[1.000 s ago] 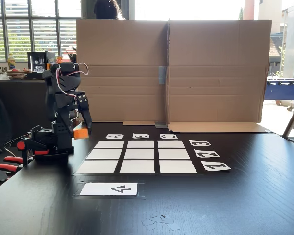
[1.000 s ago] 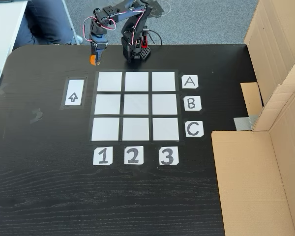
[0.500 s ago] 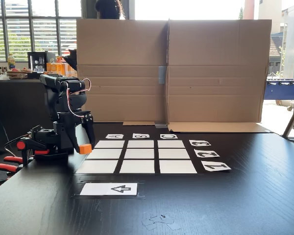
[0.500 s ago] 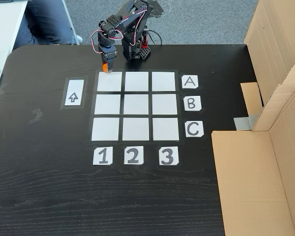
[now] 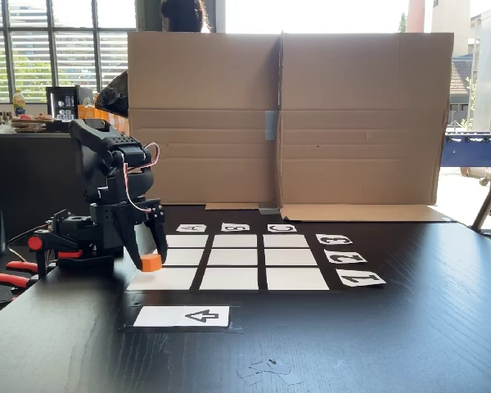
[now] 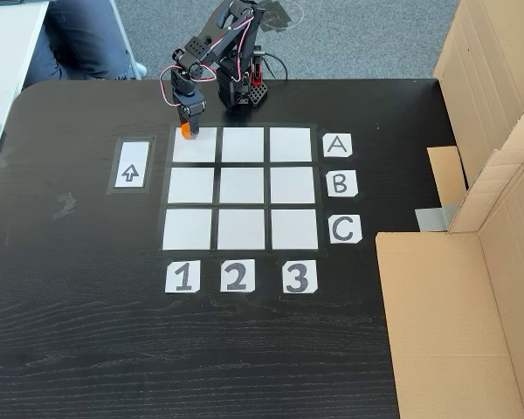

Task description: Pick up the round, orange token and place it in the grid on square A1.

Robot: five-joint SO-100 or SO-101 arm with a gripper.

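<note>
token (image 5: 150,262), small bright orange puck, pinched in the pincer (image 5: 150,259).

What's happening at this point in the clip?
A small black arm holds the orange token in its claw, low over the grid. In the fixed view from above, the token sits at the far-left edge of square A1, the corner in line with the A card and the 1 card. It is not yet released.
</note>
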